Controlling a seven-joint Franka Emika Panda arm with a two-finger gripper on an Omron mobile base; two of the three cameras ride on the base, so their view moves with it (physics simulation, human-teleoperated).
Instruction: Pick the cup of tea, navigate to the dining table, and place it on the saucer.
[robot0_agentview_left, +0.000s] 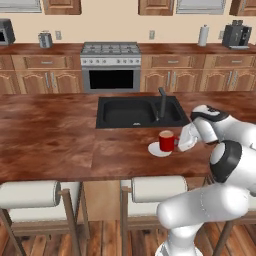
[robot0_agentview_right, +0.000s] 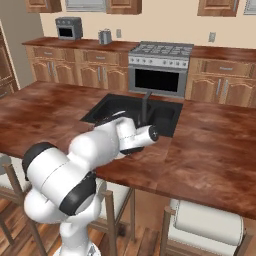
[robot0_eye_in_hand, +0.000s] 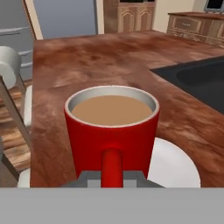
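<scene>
Red cup of tea (robot0_eye_in_hand: 111, 131) sits on the saucer (robot0_eye_in_hand: 175, 166) at lower centre, on the kitchen counter (robot0_agentview_left: 55, 140). Jaws are closed tight on its handle; opening unevenly could tip it and spill tea.

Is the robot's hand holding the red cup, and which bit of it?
Yes. The gripper is shut on the cup of tea, pinching its small red handle.
</scene>
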